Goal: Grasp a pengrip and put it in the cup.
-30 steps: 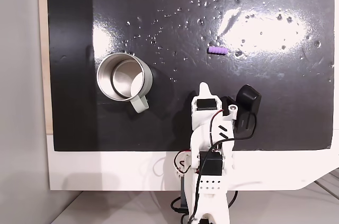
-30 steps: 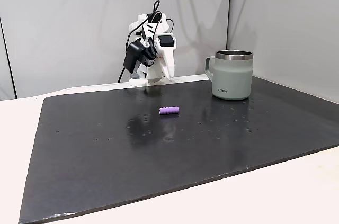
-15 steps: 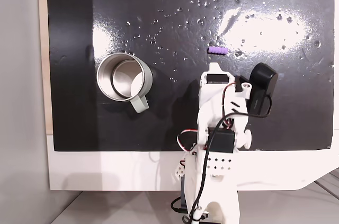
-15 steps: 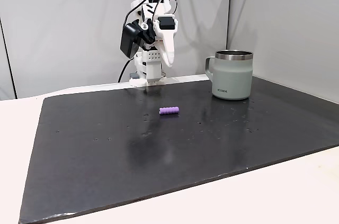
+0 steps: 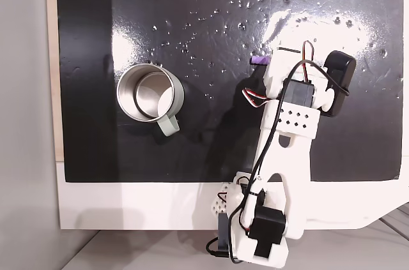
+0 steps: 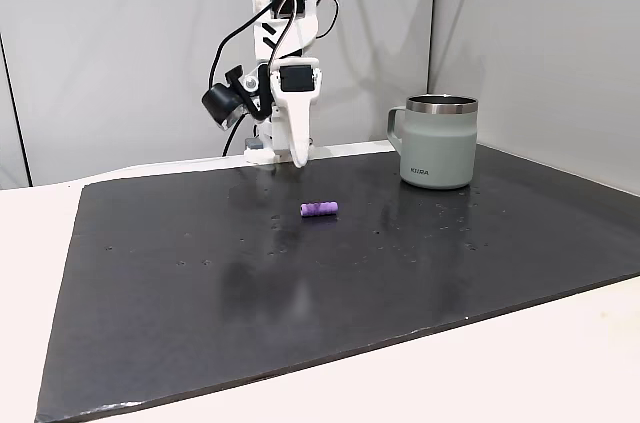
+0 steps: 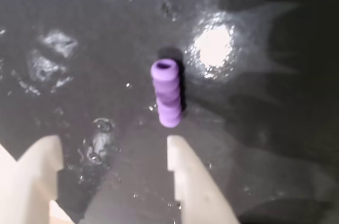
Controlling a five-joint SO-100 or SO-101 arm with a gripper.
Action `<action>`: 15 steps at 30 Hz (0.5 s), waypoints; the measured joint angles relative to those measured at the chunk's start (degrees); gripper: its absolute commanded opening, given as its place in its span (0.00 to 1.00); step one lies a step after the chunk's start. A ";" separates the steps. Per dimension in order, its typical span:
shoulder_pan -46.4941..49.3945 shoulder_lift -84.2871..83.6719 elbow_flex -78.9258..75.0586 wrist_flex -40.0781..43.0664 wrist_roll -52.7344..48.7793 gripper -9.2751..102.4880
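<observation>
The pengrip [image 7: 167, 94] is a small purple ribbed tube lying on the black mat, seen lengthwise in the wrist view just beyond my fingertips. My gripper [image 7: 111, 147] is open, with nothing between the white fingers [image 7: 183, 163]. In a fixed view from the side the gripper [image 6: 297, 158] points down, hovering above the mat behind the pengrip [image 6: 320, 209]. From above, the arm [image 5: 291, 101] covers only one end of the pengrip [image 5: 257, 60]. The cup [image 5: 150, 94] is a steel mug standing upright to the left, and stands at the right in the side view [image 6: 438, 141].
A glossy black mat [image 6: 300, 283] covers the white table [image 5: 128, 206]. The arm's base [image 5: 255, 232] sits at the table's near edge in the view from above. Grey panels [image 6: 120, 43] stand behind the table.
The arm has stretched forward from its folded pose over the mat. The gripper now hangs over the pengrip. Pengrip and cup have not moved.
</observation>
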 measured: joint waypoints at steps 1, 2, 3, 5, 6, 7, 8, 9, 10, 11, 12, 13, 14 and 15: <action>0.00 -1.14 -0.44 0.00 0.18 0.27; -0.09 -2.37 -0.88 0.00 0.44 0.27; -0.18 -3.52 -1.32 0.00 0.62 0.27; -0.26 -5.89 -2.46 0.00 0.97 0.27; -0.26 -7.29 -3.16 0.00 1.23 0.27; -0.26 -8.70 -3.87 -0.18 1.32 0.27; -0.53 -10.11 -4.39 -0.35 1.41 0.27; -0.79 -11.25 -4.75 -0.53 1.93 0.27; -1.14 -12.30 -5.27 -0.70 1.93 0.27; -1.49 -13.36 -5.62 -0.70 1.93 0.27; -2.02 -14.24 -5.89 -0.97 2.37 0.27; -2.29 -14.85 -5.89 -1.32 2.46 0.27; -2.46 -15.64 -5.89 -1.67 2.64 0.27; -2.55 -16.52 -5.89 -2.02 2.90 0.27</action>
